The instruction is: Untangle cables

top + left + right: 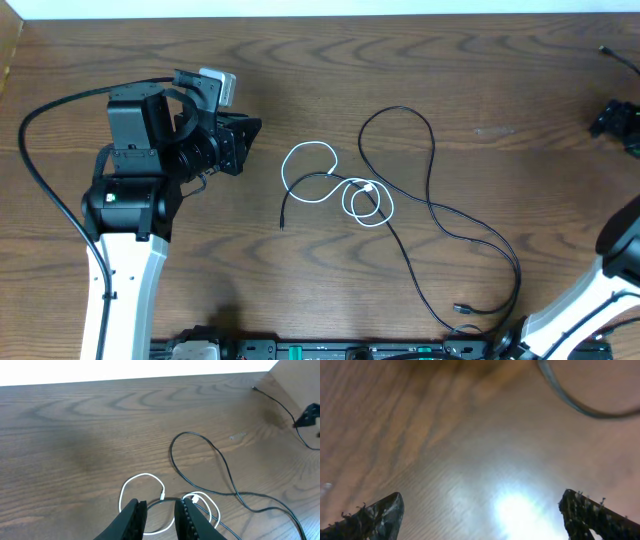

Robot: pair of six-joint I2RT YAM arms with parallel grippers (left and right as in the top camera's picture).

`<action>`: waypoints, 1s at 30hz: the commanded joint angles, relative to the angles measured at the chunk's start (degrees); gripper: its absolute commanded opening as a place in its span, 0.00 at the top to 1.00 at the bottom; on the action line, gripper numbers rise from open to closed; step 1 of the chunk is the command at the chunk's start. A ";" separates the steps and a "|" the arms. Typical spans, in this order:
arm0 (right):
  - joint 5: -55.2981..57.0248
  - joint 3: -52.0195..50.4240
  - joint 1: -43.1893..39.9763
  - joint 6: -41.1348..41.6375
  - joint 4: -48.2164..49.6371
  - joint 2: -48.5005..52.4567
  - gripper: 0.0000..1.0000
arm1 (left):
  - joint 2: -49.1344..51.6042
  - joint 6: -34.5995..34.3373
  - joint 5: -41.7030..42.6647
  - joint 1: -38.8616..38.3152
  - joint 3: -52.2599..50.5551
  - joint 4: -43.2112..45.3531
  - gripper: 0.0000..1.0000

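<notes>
The left gripper (161, 510) fills the bottom of its wrist view. Its two dark fingers (132, 521) stand a narrow gap apart and hold nothing. Well ahead of the fingertips lies the white cable (145, 474): one open loop ahead and to the left of the gap, and a tighter coil ahead and to the right. A thin dark strand crosses the bench (75, 420) beyond the gap and joins the two. Farther ahead and to the right, the black cable (220, 457) arches in a tall loop, comes back toward the white coil and trails off to the right.

From overhead, the left gripper (246, 132) points at the white cable (312, 144) but is high above the bench, well short of it. The black cable (432, 160) crosses the white coil and runs well away from this gripper to a small plug (462, 309).

The right gripper (482, 510) is spread wide and empty, close over the blurred bench (420, 435). A dark cord curves ahead and to its right; which one cannot be told.
</notes>
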 commanded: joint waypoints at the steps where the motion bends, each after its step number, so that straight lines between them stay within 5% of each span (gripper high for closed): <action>1: -4.22 0.04 -0.76 -10.62 1.55 2.29 0.03 | -0.87 0.00 -0.26 -0.13 -0.07 -0.39 0.75; 30: 0.37 0.24 -9.55 -14.05 16.44 12.46 0.01 | -3.34 1.49 -0.35 -6.58 -0.07 0.74 0.75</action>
